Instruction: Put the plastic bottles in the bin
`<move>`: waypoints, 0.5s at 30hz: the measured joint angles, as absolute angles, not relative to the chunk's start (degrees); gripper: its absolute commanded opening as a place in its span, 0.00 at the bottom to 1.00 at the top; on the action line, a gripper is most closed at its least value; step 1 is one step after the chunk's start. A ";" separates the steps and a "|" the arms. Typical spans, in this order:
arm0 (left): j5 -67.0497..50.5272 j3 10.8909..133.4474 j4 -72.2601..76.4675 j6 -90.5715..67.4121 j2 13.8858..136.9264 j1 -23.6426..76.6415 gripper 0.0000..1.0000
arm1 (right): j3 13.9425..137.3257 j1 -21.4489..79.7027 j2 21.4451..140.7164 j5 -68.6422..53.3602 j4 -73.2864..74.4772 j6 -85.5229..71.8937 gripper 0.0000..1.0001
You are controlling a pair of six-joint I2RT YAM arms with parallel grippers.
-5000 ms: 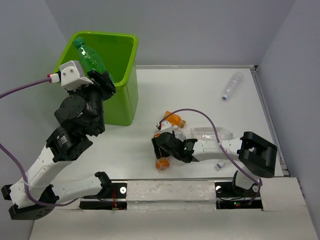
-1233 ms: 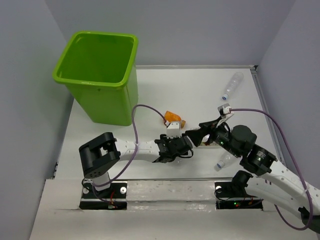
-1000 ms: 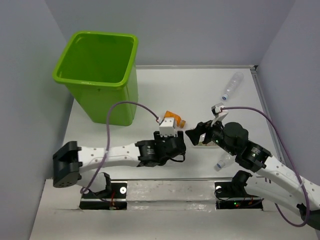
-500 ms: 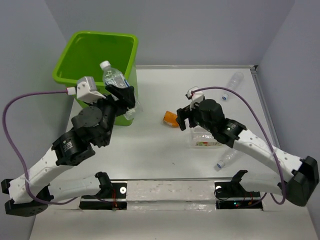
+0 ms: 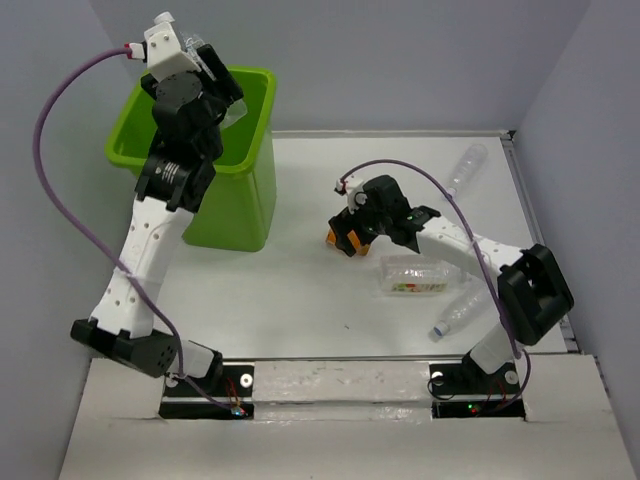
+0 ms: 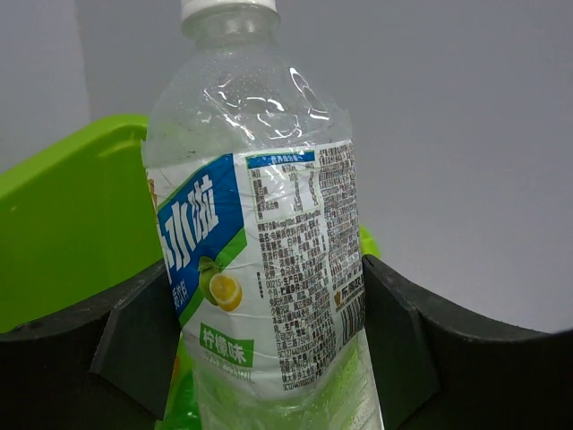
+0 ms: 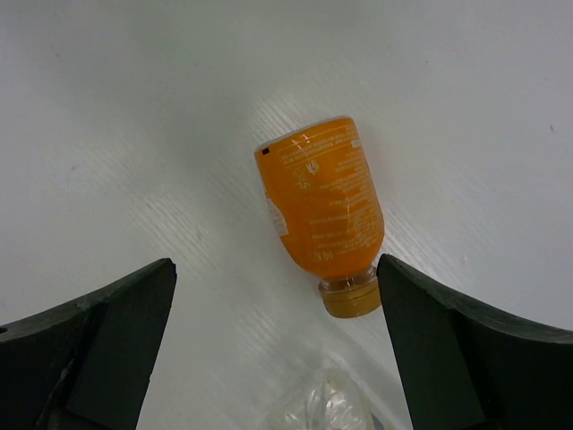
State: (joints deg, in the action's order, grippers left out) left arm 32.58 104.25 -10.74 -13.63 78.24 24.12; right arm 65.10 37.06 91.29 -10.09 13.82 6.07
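A clear plastic bottle [image 6: 260,251] with a white cap and a blue-and-green label stands upright between the fingers of my left gripper [image 6: 269,349], which is shut on it. In the top view that gripper [image 5: 215,95] is raised over the far side of the lime-green bin [image 5: 240,205]. My right gripper [image 7: 277,331] hangs open just above the table. A small orange bottle [image 7: 322,210] lies on its side between and beyond its fingers, untouched. From above, the orange bottle [image 5: 332,237] shows at the right gripper's [image 5: 345,235] tip.
Three clear bottles lie on the table: a labelled one [image 5: 415,275] right of the right gripper, one [image 5: 455,315] near the right arm's base, one [image 5: 465,170] at the far right. The bin's green wall [image 6: 72,233] shows behind the held bottle.
My left arm has swung the clear bottle from over the bin's near edge toward its far side. My right gripper has moved left over the orange bottle and opened wider.
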 measured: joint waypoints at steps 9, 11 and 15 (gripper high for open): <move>22.74 103.88 -15.38 -15.99 88.66 12.27 0.99 | 69.65 36.82 101.01 -11.77 13.96 8.47 0.98; 20.10 103.33 -15.35 -16.78 87.79 11.75 0.99 | 70.85 36.82 103.15 -11.68 13.89 8.95 0.96; 12.73 97.93 -14.02 -18.65 78.22 11.90 0.99 | 72.75 36.71 106.32 -10.70 13.82 9.43 0.90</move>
